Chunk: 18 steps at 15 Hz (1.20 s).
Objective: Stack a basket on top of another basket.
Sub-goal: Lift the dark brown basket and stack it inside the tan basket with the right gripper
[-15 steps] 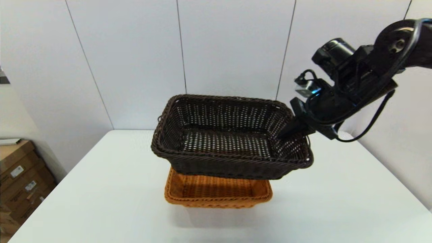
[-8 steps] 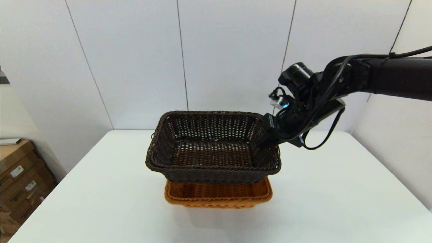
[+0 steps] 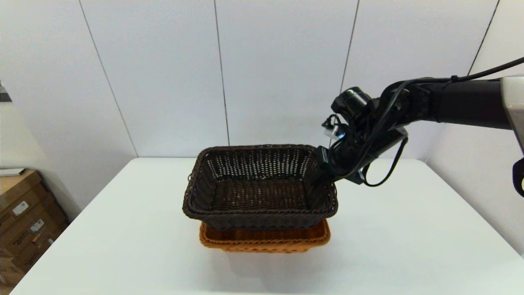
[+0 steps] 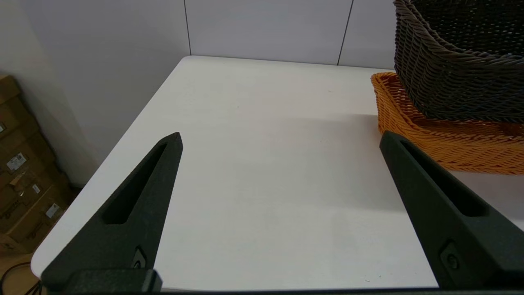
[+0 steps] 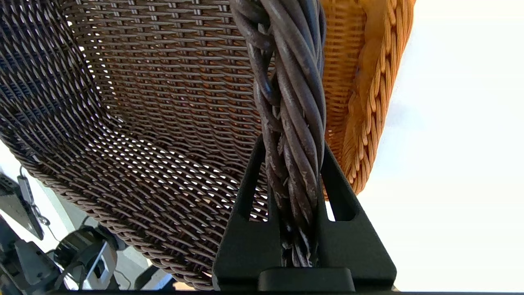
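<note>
Dark wicker fills our view: the dark basket [image 3: 259, 184] sits directly over the orange basket [image 3: 264, 239], whose rim shows just beneath it on the table [image 3: 409, 246]; whether it rests fully inside we cannot tell. Our right gripper [image 3: 323, 177] has its jaws clamped on the dark basket's right-hand braided rim. Our left gripper [image 4: 278, 143], jaws wide apart, hangs well to the orange basket's left.

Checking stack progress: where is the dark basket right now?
In the head view, the dark basket sits mid-table directly over the orange basket, its right rim clamped in the right gripper.
</note>
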Available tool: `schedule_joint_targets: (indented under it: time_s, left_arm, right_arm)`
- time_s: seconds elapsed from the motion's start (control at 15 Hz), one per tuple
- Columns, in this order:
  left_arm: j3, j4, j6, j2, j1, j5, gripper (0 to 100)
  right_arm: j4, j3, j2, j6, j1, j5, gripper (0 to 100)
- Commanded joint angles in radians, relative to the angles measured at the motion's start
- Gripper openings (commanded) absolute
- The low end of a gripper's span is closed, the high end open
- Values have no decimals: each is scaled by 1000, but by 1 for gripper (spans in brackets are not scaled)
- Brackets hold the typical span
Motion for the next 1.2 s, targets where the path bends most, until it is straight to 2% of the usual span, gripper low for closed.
schedule_joint_targets:
  time_s: [0.07, 0.6, 1.2]
  left_arm:
    - [0, 0, -1, 0, 0, 1, 100]
    - [0, 0, -1, 0, 0, 1, 100]
    - [0, 0, -1, 0, 0, 1, 100]
  right_arm:
    - [4, 6, 15, 3, 3, 5, 0]
    - [-5, 9, 56, -25, 1, 2, 0]
    - [-8, 6, 104, -23, -5, 5, 0]
